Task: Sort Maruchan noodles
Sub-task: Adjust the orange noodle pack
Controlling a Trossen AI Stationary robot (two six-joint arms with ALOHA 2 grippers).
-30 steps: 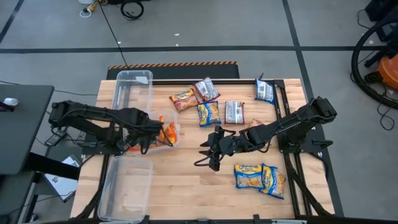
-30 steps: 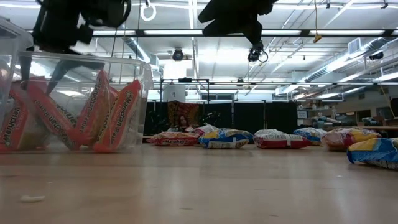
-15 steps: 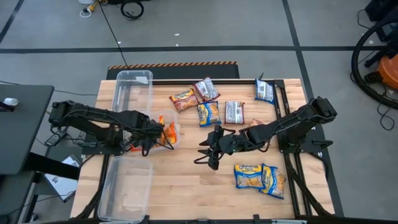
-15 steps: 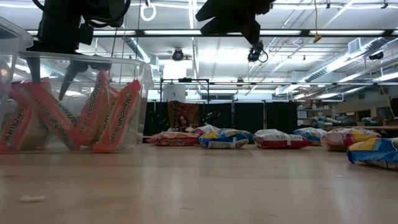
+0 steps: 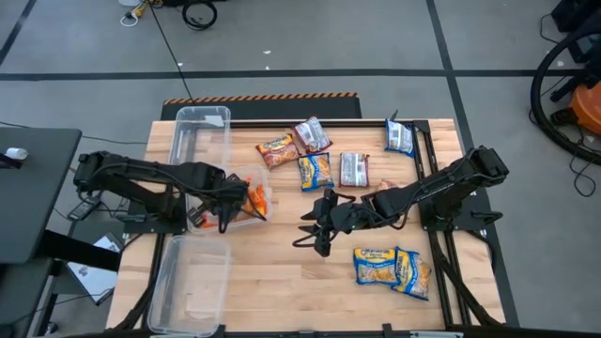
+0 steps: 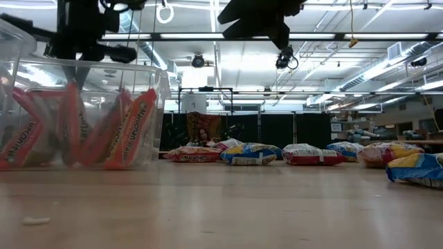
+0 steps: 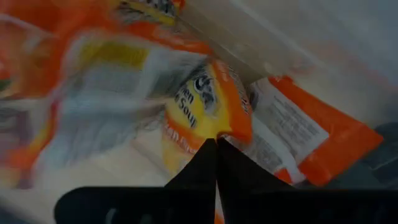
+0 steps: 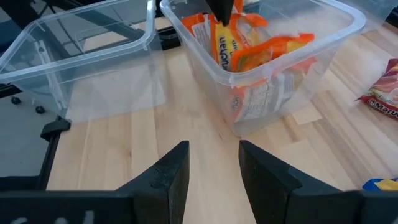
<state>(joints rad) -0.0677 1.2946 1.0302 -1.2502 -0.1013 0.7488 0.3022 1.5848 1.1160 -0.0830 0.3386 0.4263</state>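
The left gripper (image 7: pixel 216 146) sits inside the small clear bin (image 5: pixel 246 218), its fingers pressed together with their tips against an orange noodle packet (image 7: pixel 208 112); whether the packet is pinched between them cannot be told. The left wrist view shows this contact. The high view shows just the arm over the bin and a patch of orange packets (image 5: pixel 256 198). The low view shows those packets (image 6: pixel 104 128) standing on edge behind the bin wall (image 6: pixel 156 83).

The right gripper (image 8: pixel 213 163) hovers over bare worktop (image 5: pixel 282 263) near the middle, fingers partly apart and empty; its own view looks across to the bin (image 8: pixel 311 56) and the left arm's fingers dipping in.

Other packets lie loose: several along the far side (image 5: pixel 319 155), two blue-and-yellow ones (image 5: pixel 392 267) near the right front.

Half a second ago the left gripper's fingers were spread inside the bin; now they are closed. The packets in the low view have shifted, leaning differently. The right arm has not moved.
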